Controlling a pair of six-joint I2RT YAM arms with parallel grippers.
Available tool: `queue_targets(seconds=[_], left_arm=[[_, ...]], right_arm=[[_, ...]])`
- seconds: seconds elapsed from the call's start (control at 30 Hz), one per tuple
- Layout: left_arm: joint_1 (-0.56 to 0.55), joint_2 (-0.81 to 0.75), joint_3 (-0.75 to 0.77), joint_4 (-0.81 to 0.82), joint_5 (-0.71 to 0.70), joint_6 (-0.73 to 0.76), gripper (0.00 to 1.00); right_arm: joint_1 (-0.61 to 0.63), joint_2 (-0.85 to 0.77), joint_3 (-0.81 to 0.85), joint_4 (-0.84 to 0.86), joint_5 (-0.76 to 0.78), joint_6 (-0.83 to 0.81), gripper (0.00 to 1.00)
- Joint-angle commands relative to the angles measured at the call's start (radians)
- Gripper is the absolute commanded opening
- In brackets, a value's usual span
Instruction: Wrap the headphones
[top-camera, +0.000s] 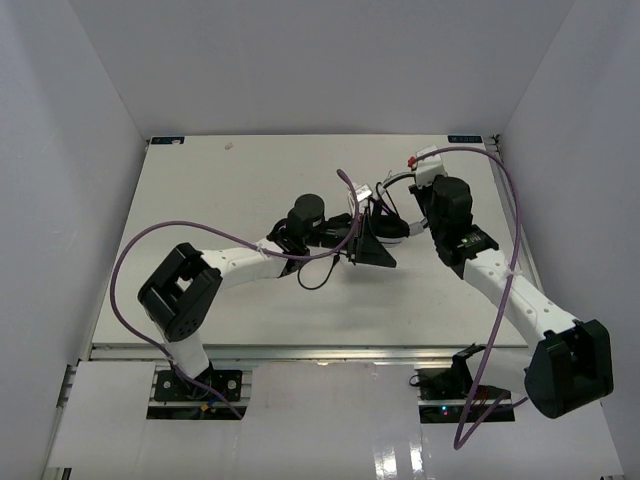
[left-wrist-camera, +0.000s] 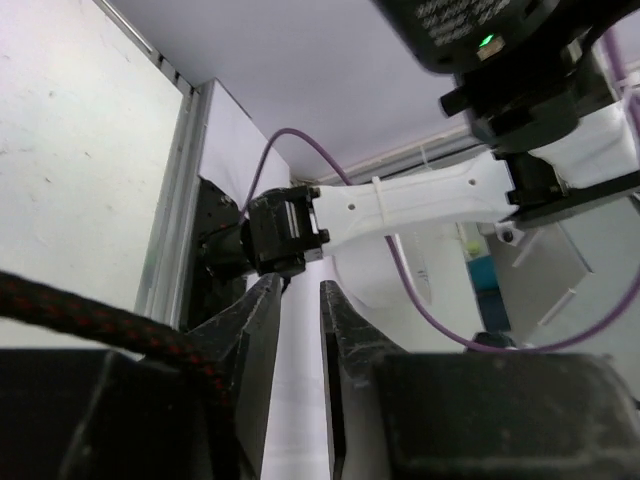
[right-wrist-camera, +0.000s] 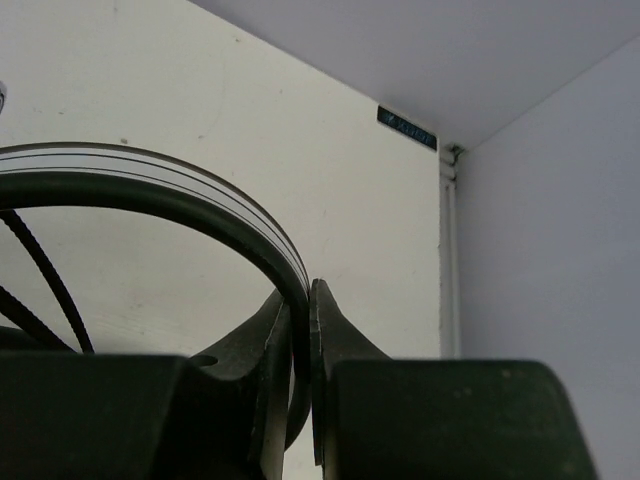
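The headphones (top-camera: 390, 228) are at the middle right of the table between the two arms, and their thin dark cable (top-camera: 316, 280) loops down to the left. My right gripper (top-camera: 420, 182) is shut on the black-and-white headband (right-wrist-camera: 200, 195), which arcs left out of the jaws (right-wrist-camera: 303, 288). Two strands of the cable (right-wrist-camera: 45, 265) run under that arc. My left gripper (top-camera: 378, 252) is just left of the headphones. Its jaws (left-wrist-camera: 300, 290) stand a little apart with nothing between them. The braided cable (left-wrist-camera: 100, 322) lies across the outside of its left finger.
Purple arm cables (top-camera: 130, 260) (top-camera: 515, 215) arch over both sides of the table. White walls close in the left, back and right. A small blue label (right-wrist-camera: 407, 128) marks the back right corner. The right arm's white link (left-wrist-camera: 420, 200) crosses close in front of the left gripper.
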Motion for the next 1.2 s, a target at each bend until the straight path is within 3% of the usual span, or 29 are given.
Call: queue_targets(seconds=[0.0, 0.2, 0.6, 1.17], left_arm=[[-0.091, -0.077, -0.021, -0.032, -0.173, 0.206, 0.43], [-0.186, -0.141, -0.139, -0.075, -0.462, 0.473, 0.59], [-0.229, 0.011, -0.211, -0.055, -0.651, 0.697, 0.63], [-0.209, 0.099, -0.367, 0.070, -0.688, 0.799, 0.65]], right_arm=[[-0.060, 0.062, 0.213, -0.027, 0.074, 0.366, 0.08], [-0.146, 0.108, 0.361, -0.203, -0.173, 0.620, 0.08], [-0.298, 0.128, 0.521, -0.325, -0.604, 0.925, 0.08], [-0.608, 0.087, 0.667, -0.373, -1.001, 1.065, 0.08]])
